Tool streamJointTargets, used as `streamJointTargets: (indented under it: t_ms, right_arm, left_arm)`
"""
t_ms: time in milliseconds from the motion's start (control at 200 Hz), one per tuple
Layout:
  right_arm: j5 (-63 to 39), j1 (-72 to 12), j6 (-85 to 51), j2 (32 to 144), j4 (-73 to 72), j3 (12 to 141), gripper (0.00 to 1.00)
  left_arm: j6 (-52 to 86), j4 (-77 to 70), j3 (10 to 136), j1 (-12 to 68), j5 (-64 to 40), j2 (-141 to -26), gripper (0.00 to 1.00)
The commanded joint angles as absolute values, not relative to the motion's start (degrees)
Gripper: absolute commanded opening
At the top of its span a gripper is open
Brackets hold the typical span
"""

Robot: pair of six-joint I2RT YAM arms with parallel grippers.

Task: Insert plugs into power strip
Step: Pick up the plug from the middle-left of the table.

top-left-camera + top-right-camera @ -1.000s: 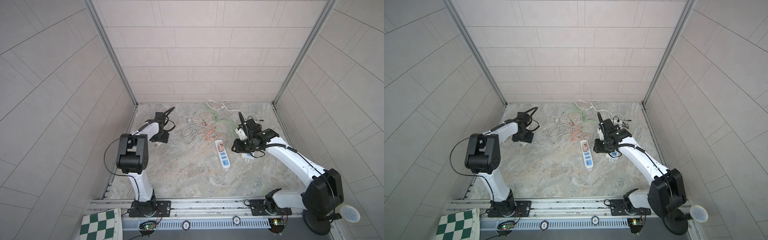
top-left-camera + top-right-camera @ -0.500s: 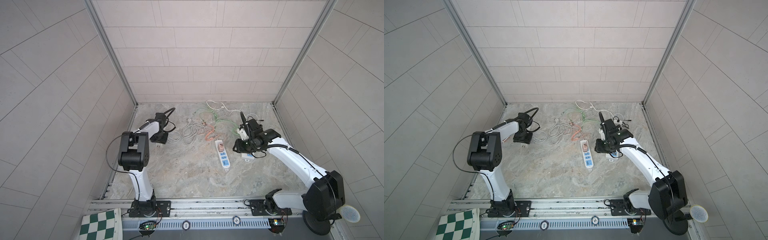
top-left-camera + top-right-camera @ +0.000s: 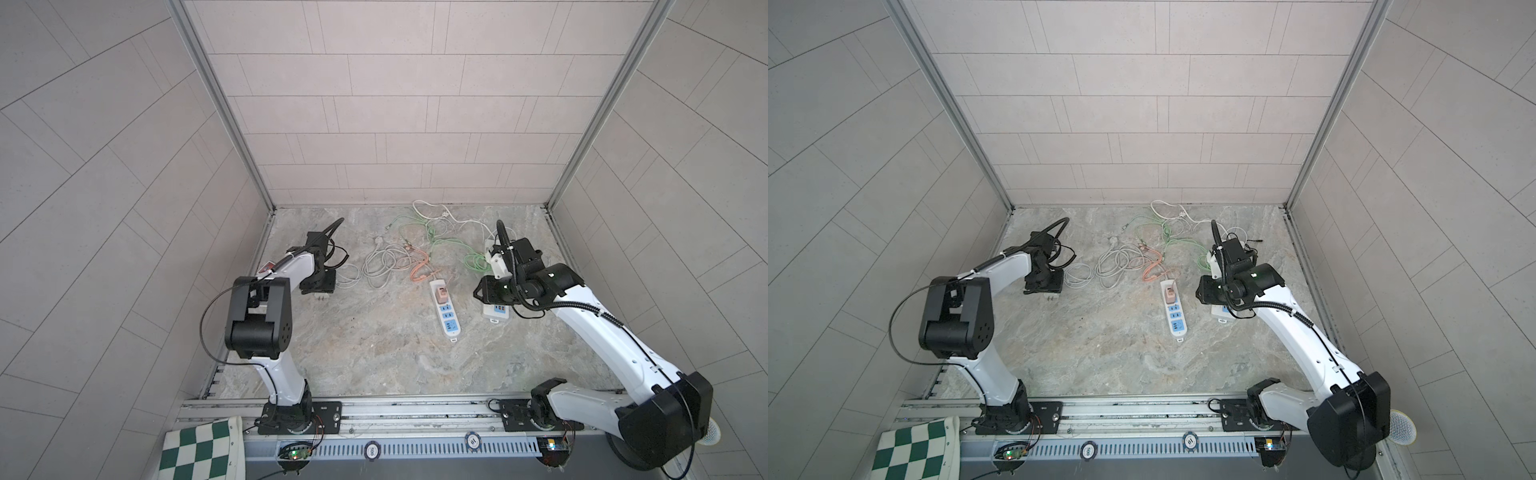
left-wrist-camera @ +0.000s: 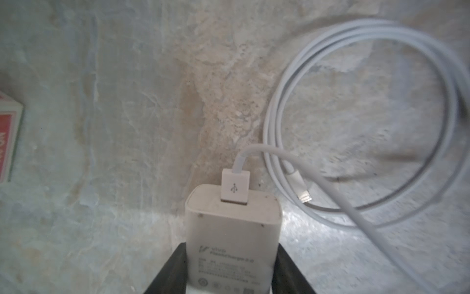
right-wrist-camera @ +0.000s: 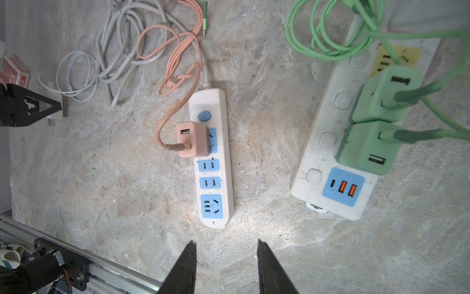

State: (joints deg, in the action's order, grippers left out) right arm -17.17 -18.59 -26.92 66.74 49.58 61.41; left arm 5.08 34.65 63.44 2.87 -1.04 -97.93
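Left gripper (image 4: 229,272) is clamped on the white plug (image 4: 232,229) at far left, white cable (image 4: 272,132) coiled just beside it, well apart from the power strip (image 5: 216,163) at centre. Pink plug (image 5: 192,138) sits in the strip's far socket. Right gripper (image 5: 226,245) hangs by the strip's near end, jaws apart, empty.

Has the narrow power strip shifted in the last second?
No. The narrow power strip keeps the same angle and the same gap from the front rail.
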Motion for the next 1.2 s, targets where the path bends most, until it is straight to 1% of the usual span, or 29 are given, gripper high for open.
streamJointTargets:
  t_ms: [0,260,485,636,716,846,966,1026,1191]
  right_arm:
    - [-19.3,-18.1,-26.5,65.2,50.4,61.9,0.4]
    - [-29.0,-17.2,-28.3,63.0,49.1,62.9,0.4]
    - [-37.9,-17.0,-30.3,60.2,46.9,62.8,0.38]
    - [-44.3,-17.0,-34.6,59.2,40.6,59.8,0.36]
    - [-46.7,-17.1,-37.3,59.4,36.9,57.9,0.34]
    - [-50.9,-18.9,-43.2,59.8,27.6,54.9,0.32]
    - [-50.7,-21.9,-45.8,61.9,23.6,55.0,0.32]
    - [-49.7,-23.0,-45.7,63.2,23.7,56.1,0.35]
    - [-46.1,-25.8,-44.7,67.0,24.8,60.1,0.38]
  left_arm:
    - [10.7,31.3,62.1,5.3,-3.2,-89.5,0.3]
    - [16.4,27.6,58.1,14.4,-5.2,-74.8,0.31]
    - [19.3,20.5,51.8,28.1,-2.7,-65.3,0.32]
    - [20.8,14.7,47.2,35.1,-0.6,-62.5,0.32]
    - [20.7,12.4,45.7,38.4,1.0,-62.2,0.32]
    - [19.1,10.4,45.0,42.6,2.9,-62.6,0.32]
    - [17.5,8.8,44.8,45.2,3.8,-62.9,0.32]
    - [16.6,8.0,44.4,46.3,4.4,-62.9,0.32]
    - [15.3,5.4,42.9,48.0,4.5,-62.2,0.32]
